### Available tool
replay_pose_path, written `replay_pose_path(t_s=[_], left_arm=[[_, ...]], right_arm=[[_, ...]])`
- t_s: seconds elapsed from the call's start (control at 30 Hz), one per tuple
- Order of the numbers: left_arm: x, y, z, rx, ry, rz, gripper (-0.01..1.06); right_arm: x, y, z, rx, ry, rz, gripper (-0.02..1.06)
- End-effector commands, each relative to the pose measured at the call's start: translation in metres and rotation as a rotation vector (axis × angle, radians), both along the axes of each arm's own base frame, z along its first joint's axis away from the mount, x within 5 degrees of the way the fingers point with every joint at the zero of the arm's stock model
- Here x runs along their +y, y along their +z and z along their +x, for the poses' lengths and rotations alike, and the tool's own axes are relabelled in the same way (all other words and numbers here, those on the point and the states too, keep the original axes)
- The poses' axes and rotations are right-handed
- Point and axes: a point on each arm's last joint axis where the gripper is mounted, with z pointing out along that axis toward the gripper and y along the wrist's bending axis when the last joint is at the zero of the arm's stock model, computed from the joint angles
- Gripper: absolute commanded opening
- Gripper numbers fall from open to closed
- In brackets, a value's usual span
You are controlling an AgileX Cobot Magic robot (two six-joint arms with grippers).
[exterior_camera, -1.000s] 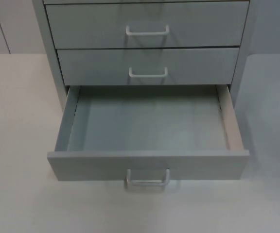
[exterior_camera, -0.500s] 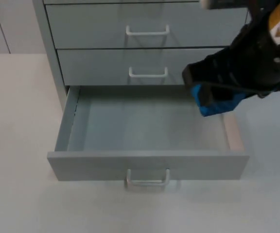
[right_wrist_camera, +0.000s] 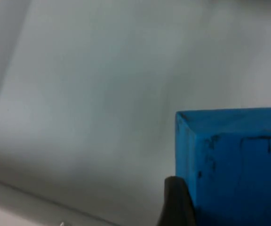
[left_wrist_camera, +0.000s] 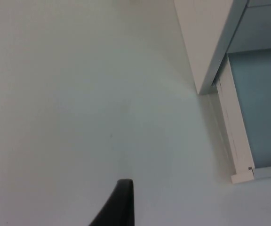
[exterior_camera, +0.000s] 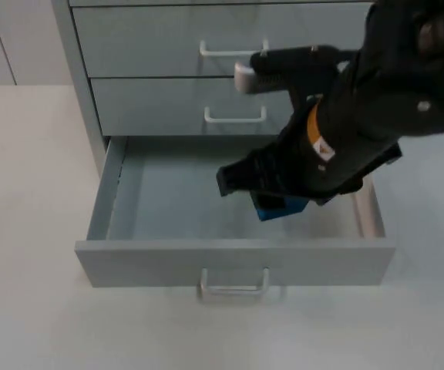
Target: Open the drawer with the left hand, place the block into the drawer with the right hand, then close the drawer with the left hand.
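Placing step now: the right gripper (exterior_camera: 272, 202), fingers clamped on the blue block (exterior_camera: 278, 206), hangs over the open drawer (exterior_camera: 233, 254), release due next, while the left gripper (left_wrist_camera: 121, 207), finger state untellable, waits beside the cabinet (exterior_camera: 83, 92).

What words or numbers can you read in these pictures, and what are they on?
There are no words or numbers to read.
The orange sticker on the right arm bears a small white mark, too small to read.
The blue block, held in the right gripper over the open drawer, has dark scuffs and lines but no letters.
The cabinet fronts and the table by the left gripper are plain.
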Motion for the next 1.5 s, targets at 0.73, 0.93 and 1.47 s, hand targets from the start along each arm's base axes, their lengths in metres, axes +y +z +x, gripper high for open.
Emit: replay_pose_path(t_s=[0.73, 0.93, 1.47], left_arm=[[0.0, 0.0, -0.001, -0.005, 0.002, -0.003, 0.96], [0.0, 0.0, -0.001, -0.005, 0.002, -0.003, 0.96], [0.0, 0.0, -0.001, -0.005, 0.002, -0.003, 0.96]], right_arm=[[0.011, -0.05, 0.021, 0.032, -0.091, 0.037, 0.58], [0.01, -0.039, 0.021, 0.02, -0.103, 0.052, 0.8], [0.011, 0.078, -0.019, -0.171, -0.02, 0.057, 0.81]])
